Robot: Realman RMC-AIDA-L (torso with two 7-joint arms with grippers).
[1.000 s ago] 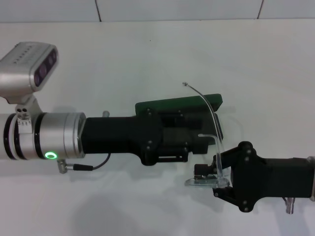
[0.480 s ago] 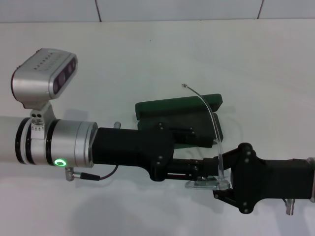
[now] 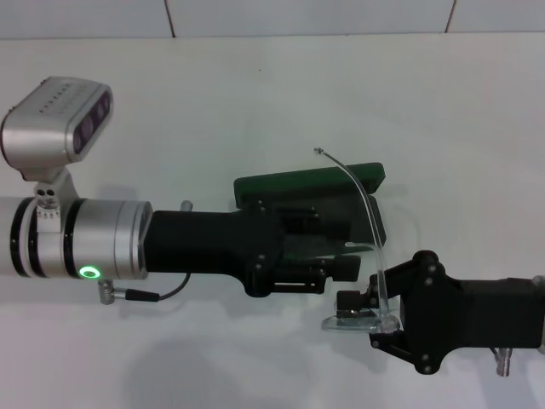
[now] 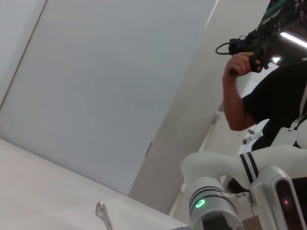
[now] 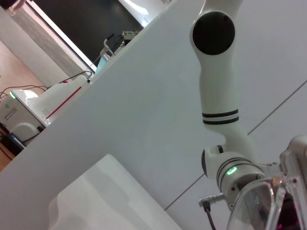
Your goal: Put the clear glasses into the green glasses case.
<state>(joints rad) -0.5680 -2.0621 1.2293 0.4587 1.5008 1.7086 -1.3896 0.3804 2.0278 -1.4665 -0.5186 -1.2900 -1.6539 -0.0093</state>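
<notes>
Clear glasses [image 3: 368, 281]: held above the white table [image 3: 255, 102], lens front low and just in front of the green glasses case [image 3: 317, 198], one thin arm arching up over the case's open lid. The right wrist view shows the lens close beside the camera.

Right gripper [image 3: 362, 307]: pinching the lens front, which keeps the frame lifted near the case mouth, probably so it can be lowered in.

Green glasses case: open on the table near mid-scene, lid raised at the far side, the dark interior largely hidden.

Left gripper [image 3: 336, 256]: reaching across the case from the left, apparently to steady it; its fingers are part open. Its black body covers much of the opening and stands in the way of the glasses.

Wall [image 3: 306, 17]: tiled, behind the table.
</notes>
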